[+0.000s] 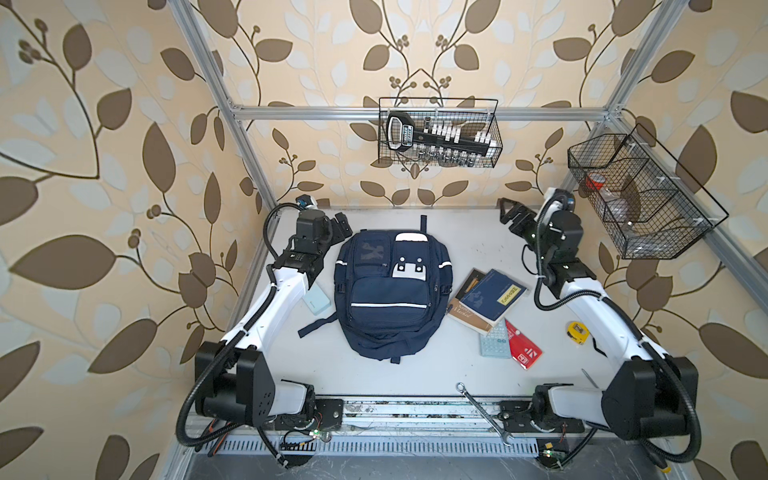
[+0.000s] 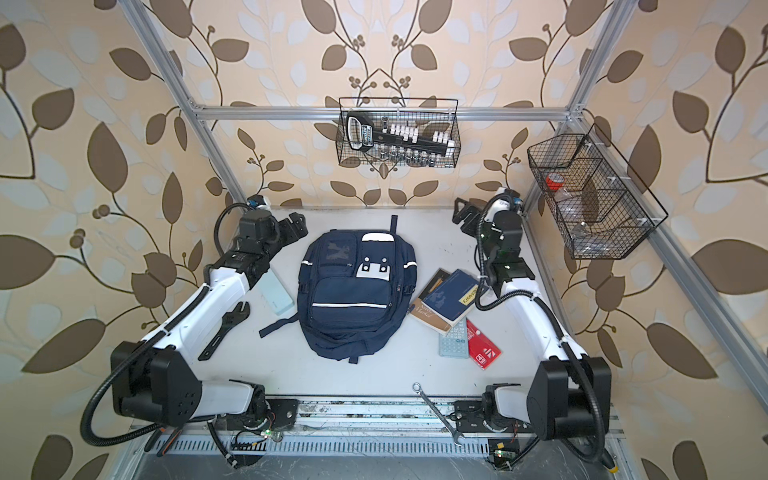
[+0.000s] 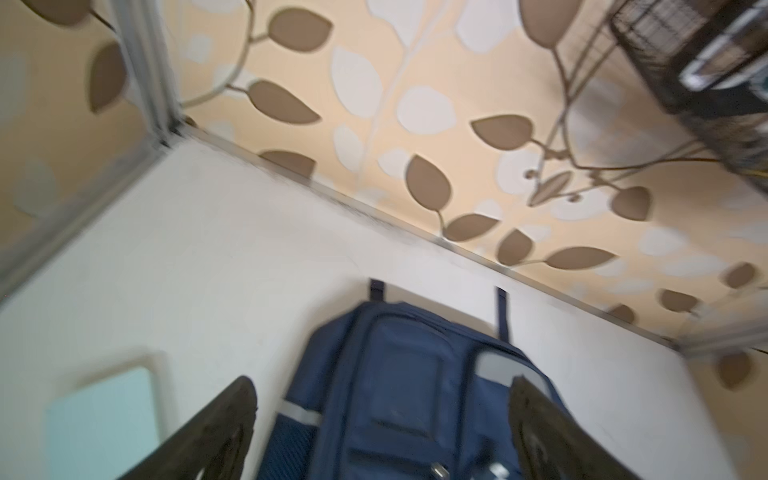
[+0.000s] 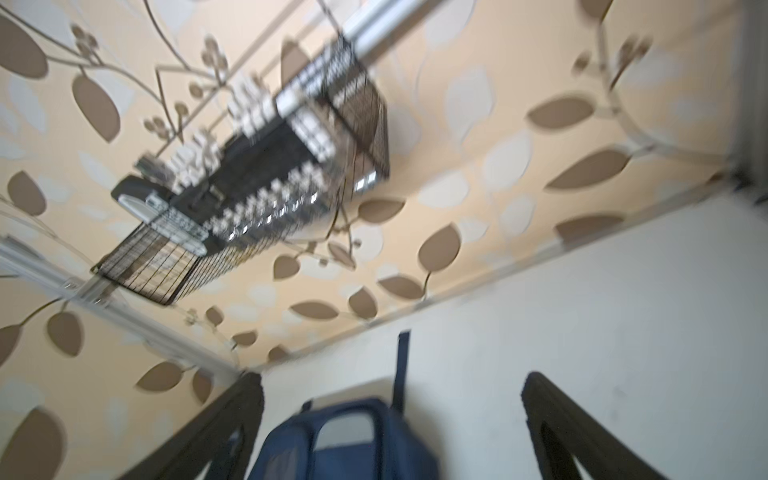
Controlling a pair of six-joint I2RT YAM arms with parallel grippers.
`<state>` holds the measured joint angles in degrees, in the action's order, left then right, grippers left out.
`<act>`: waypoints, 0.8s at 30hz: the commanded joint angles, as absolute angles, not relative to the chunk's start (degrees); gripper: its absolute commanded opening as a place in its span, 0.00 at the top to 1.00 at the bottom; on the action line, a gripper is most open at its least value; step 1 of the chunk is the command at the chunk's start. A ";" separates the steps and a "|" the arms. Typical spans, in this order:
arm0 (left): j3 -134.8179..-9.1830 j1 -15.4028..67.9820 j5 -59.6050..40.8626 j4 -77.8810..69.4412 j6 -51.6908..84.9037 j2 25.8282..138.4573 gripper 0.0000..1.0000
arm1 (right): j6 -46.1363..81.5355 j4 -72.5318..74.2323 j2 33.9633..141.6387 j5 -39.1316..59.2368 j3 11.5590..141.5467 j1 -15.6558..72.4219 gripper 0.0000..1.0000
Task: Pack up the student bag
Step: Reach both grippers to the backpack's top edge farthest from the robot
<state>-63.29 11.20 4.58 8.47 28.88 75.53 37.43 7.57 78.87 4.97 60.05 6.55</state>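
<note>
The student bag [image 1: 390,291] [image 2: 353,291], navy blue with white stripes and a white patch, lies flat mid-table with its front pockets up and its top loop toward the back wall. My left gripper [image 1: 341,225] [image 2: 297,225] hovers by the bag's back left corner, open and empty. In the left wrist view the gripper [image 3: 382,386] spans the bag's top [image 3: 415,357] without touching. My right gripper [image 1: 509,211] [image 2: 463,211] hangs open near the back wall, to the right of the bag. The right wrist view shows that gripper [image 4: 395,382] empty, off to the right of the bag's top end [image 4: 349,436].
Stacked books [image 1: 486,299], a calculator [image 1: 494,343] and a red packet [image 1: 524,351] lie right of the bag. A pale blue box [image 1: 318,303] and black adjustable wrench [image 2: 224,328] lie left. A tape measure [image 1: 577,330], a spanner [image 1: 484,413] and wire baskets [image 1: 440,133] [image 1: 640,195] are around.
</note>
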 commanded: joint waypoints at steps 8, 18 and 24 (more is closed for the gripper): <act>-48.17 26.80 -2.80 32.46 45.39 62.67 0.17 | 46.65 -22.20 87.97 6.95 57.32 38.89 0.22; -36.71 26.89 -2.10 47.90 60.77 49.73 0.10 | 40.09 -27.70 98.37 9.88 66.03 36.31 0.30; -31.12 26.89 -8.86 35.05 63.05 52.93 0.09 | 40.05 -25.71 104.35 12.90 69.39 36.33 0.51</act>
